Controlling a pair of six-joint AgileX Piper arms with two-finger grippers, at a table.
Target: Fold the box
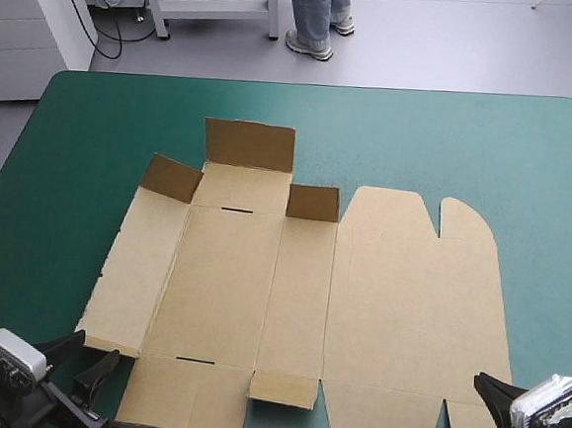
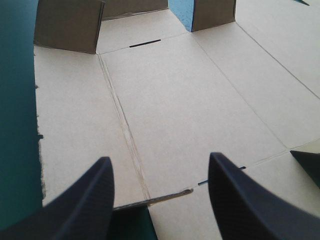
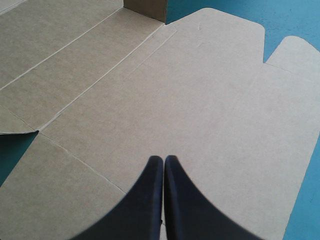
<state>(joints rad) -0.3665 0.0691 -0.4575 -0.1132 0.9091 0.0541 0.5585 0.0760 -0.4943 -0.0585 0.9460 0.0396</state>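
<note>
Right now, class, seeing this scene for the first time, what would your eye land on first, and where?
The brown box, a cut sheet lying mostly flat across the middle of the teal-green table, with three flaps standing up along its far edge. At its near edge are the left gripper, open at the left corner, and the right gripper, shut above the right panel.

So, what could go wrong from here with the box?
1. The box lies flat and unheld on the teal-green cover; a push from the open left gripper at its near left corner may slide the sheet instead of raising a wall.
2. The right gripper is shut over the lid panel, so it may only press or drag the board.
3. The far flaps stand up and may drop back.
</note>
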